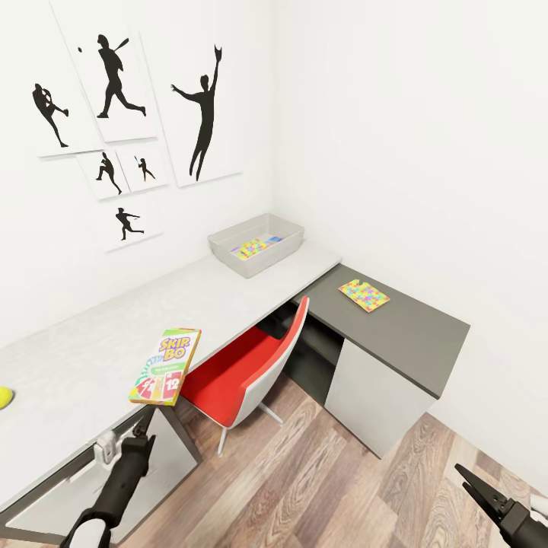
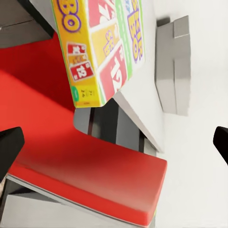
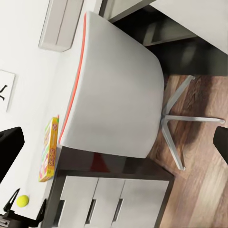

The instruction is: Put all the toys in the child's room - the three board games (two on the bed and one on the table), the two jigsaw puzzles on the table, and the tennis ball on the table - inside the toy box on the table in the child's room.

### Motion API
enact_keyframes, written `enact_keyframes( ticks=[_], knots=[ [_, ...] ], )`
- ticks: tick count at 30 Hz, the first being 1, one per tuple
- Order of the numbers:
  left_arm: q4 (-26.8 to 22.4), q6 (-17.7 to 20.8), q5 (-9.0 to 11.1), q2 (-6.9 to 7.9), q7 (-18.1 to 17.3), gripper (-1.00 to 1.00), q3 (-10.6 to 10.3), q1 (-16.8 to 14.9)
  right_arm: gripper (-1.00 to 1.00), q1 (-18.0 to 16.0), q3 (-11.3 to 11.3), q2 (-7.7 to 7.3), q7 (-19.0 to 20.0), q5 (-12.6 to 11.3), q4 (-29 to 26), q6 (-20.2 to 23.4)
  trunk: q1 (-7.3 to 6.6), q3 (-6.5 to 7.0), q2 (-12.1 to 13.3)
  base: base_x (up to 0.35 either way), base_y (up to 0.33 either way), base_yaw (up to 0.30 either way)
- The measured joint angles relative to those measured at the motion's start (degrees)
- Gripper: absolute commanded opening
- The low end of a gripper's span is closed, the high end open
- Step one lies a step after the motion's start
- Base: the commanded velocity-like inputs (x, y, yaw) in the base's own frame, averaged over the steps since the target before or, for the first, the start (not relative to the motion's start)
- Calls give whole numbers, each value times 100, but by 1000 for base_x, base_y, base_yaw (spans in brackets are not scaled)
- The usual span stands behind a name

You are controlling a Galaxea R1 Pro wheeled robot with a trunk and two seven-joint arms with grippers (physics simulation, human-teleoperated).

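The glossy Skip-Bo box overhung the pale matte counter's front edge, with the fuzzy tennis ball further along it. The sloped grey toy box at the corner held a mosaic puzzle; another slab lay on the dark lower counter. Both the left gripper and the right gripper stood apart, empty.

Yellow-green-red Skip-Bo box, red chair, mosaic puzzle

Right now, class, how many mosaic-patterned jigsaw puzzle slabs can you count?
2: one mosaic jigsaw puzzle slab lies on the dark grey desk top; another lies inside the light grey toy bin. Others may be hidden.
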Motion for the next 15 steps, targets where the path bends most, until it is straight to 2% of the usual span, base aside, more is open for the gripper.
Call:
enact_keyframes(
  ticks=[4,15],
  knots=[
    [1,14,2,95,-11,100,-3,0,100,1,4,0,1,8,-1,-3,0,0,0,0,0,0],
    [2,9,2,121,-14,100,-1,0,100,3,6,-7,-114,8,-3,2,0,0,0,0,0,0]
  ],
)
